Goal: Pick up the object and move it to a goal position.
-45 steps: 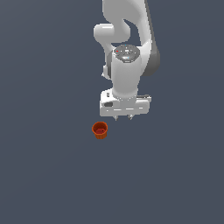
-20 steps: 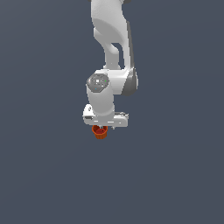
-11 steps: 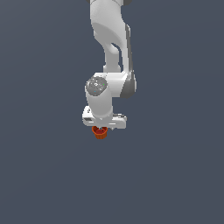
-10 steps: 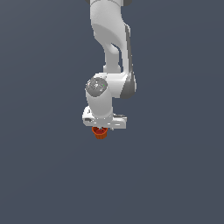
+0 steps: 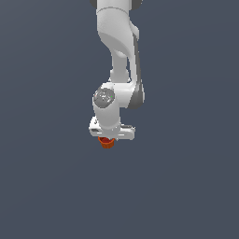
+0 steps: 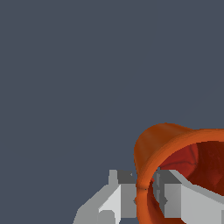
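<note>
The white arm (image 5: pixel 116 60) comes down from above and bends at its wrist, so that the hand points straight down over the dark grey counter (image 5: pixel 46 186). Directly under the hand sits the cup (image 5: pixel 107 142), small and orange-red; only its lower part shows below the hand's white crossbar, and the rest is hidden behind the hand. Whether the cup's base touches the counter or hangs just above it cannot be told from the exterior view.

The wrist view is much closer. There the cup (image 6: pixel 175 175) fills one corner, its rim a bright orange ring and its inside a darker red. The claw (image 6: pixel 146 192) is astride the cup's wall: one grey finger (image 6: pixel 118 194) presses against the outer side of the rim, and the other finger (image 6: pixel 179 192) lies inside the cup, facing the inner face of the same wall. The rim passes between the two fingers with a gap visible on the inner side. The cup looks tilted relative to the fingers, its mouth turned partly toward the wrist camera.

Around the cup the counter (image 6: pixel 65 87) is plain and evenly grey.
</note>
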Robot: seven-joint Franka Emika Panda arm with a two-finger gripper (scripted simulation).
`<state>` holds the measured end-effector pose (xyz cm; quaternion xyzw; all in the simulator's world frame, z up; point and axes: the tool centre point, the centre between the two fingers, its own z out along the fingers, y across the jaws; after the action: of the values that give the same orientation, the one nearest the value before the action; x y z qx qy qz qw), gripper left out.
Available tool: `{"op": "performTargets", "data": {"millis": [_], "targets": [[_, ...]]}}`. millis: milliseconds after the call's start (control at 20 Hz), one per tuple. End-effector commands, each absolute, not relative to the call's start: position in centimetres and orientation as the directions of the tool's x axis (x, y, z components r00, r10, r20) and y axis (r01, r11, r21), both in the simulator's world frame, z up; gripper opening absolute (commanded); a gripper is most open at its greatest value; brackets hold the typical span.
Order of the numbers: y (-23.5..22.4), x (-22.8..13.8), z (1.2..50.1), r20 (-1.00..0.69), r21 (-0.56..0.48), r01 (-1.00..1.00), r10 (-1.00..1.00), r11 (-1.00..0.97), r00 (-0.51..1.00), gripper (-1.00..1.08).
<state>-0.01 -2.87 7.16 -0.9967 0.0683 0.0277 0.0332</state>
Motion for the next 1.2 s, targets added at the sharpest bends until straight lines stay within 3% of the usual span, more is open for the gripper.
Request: {"op": "performTargets", "data": {"millis": [0,600,1150], "targets": [[-2.8,0.0,7.1,-0.059,-0.063,-0.138,-0.134,-0.989,0.989,-1.00],[-2.8,-0.3,8.0,-0.059,-0.063,-0.138,-0.134,-0.989,0.989,-1.00],[-2.9,-2.0,14.5,-0.059,-0.063,-0.138,-0.135,-0.988,0.989,-1.00]]}}
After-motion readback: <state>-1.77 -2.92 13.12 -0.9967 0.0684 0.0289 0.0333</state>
